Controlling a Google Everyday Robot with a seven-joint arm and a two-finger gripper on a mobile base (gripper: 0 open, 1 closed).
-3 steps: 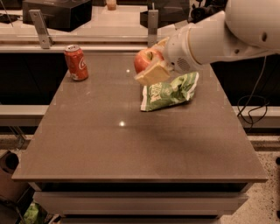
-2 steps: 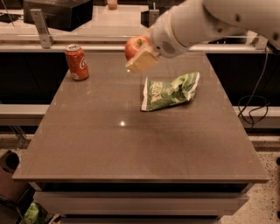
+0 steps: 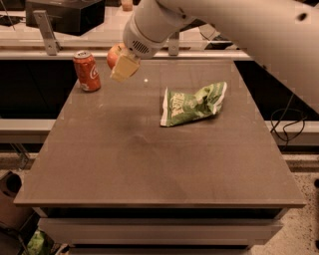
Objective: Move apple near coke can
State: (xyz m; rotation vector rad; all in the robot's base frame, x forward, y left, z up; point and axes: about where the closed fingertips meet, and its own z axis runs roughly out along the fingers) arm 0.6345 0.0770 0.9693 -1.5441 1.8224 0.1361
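Observation:
The red coke can (image 3: 87, 71) stands upright at the far left of the brown table (image 3: 149, 164). My gripper (image 3: 121, 63) is shut on the red-orange apple (image 3: 114, 55) and holds it in the air just right of the can, close to its top. The apple is partly hidden behind the tan finger (image 3: 124, 67). The white arm comes in from the upper right.
A green-and-white chip bag (image 3: 192, 104) lies on the table right of centre. A rail with metal posts (image 3: 46, 30) runs behind the table. A black box (image 3: 67, 14) sits at the back left. A cable (image 3: 286, 124) hangs at the right.
My gripper has carried the apple leftward from above the chip bag to just beside the coke can. The can and bag have not moved.

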